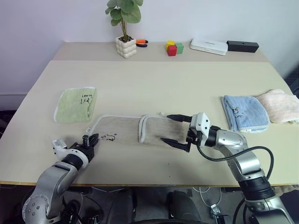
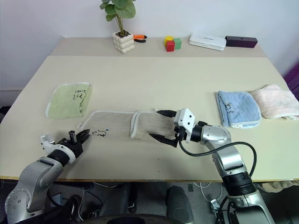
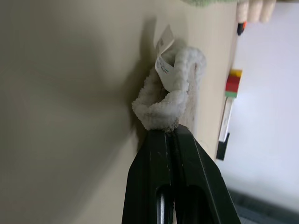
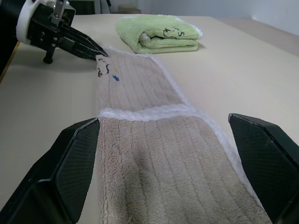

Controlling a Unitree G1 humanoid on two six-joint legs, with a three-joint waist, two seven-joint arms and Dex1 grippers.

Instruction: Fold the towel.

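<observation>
Spread as a long strip near the front edge of the table [image 1: 154, 79], the towel [image 1: 122, 130], with its right end already doubled over onto the middle and a white seam marking that fold. Pinched at the towel's left near corner, beside the dark embroidered mark [image 1: 110, 137] and the small white loop [image 3: 174, 76]: the left gripper [image 1: 87, 144], jaws fully closed on the fluffy edging. Poised over the folded right end of the towel: the right gripper [image 1: 176, 132], fingers spread as wide as they go, one to either side of the strip, nothing held. Judged the step in hand: lifting the pinched corner and carrying it rightward over the towel toward the earlier fold. Best done by raising just enough to clear the pile, keeping the cloth taut so the far left corner follows rather than dragging askew, and laying edge on edge along the white stitching. Worth pressing the right gripper down on the folded part as an anchor against sliding. Worth watching too: a thin grip on edging alone may slip. Pale green towel [image 1: 75, 104] just beyond the towel's left end, light blue towel [image 1: 244, 112] well off to its right; neither in the way.
</observation>
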